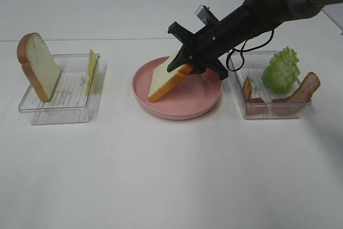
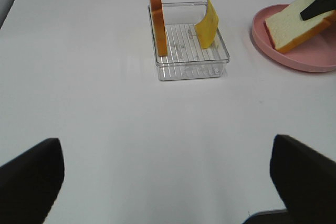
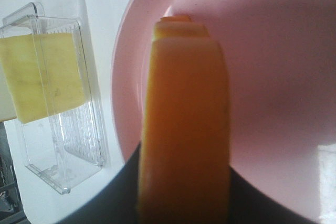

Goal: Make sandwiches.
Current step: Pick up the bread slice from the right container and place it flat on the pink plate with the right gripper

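Observation:
My right gripper [image 1: 181, 64] is shut on a white bread slice [image 1: 163, 81] with brown crust, held tilted over the round pink plate [image 1: 198, 103] with its lower corner on the plate. In the right wrist view the crust edge [image 3: 184, 129] fills the space between the dark jaws. A second bread slice [image 1: 40, 65] stands upright in the left clear tray [image 1: 59, 105], beside a thin yellow cheese slice [image 1: 91, 71]. Green lettuce [image 1: 281, 71] and bacon strips [image 1: 303, 90] lie in the right tray [image 1: 252, 112]. My left gripper [image 2: 165, 150] hangs open above bare table, well short of the left tray.
White tabletop surrounds the plate and both trays. A seam between table sections runs behind the trays. The right arm stretches from the far right across the right tray, with a black cable [image 1: 236, 60] looping beneath it.

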Controlling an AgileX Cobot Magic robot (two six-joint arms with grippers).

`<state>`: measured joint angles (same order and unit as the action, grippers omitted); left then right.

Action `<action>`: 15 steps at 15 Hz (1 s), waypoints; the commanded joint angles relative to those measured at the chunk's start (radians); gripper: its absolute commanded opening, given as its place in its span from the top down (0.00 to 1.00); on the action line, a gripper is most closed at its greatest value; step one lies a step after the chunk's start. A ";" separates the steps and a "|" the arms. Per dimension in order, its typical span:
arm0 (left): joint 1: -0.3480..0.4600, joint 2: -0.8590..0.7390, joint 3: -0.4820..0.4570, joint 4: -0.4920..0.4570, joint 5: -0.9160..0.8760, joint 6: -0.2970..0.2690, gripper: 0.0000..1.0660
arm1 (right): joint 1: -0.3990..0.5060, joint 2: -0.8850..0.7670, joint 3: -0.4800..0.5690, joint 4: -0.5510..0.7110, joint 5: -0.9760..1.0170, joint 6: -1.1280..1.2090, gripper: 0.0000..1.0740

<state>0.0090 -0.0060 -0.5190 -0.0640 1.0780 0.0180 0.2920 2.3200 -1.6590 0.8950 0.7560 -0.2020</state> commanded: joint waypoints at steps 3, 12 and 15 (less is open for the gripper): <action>0.001 -0.017 0.003 -0.003 -0.008 -0.001 0.06 | 0.000 -0.022 0.002 -0.045 0.037 -0.001 0.33; 0.001 -0.017 0.003 -0.003 -0.008 -0.001 0.06 | 0.000 -0.114 -0.022 -0.288 0.057 0.087 0.28; 0.001 -0.017 0.003 -0.003 -0.008 -0.001 0.06 | 0.000 -0.138 -0.120 -0.466 0.155 0.173 0.28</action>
<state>0.0090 -0.0060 -0.5190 -0.0640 1.0780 0.0180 0.2920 2.1950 -1.7720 0.4500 0.8890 -0.0380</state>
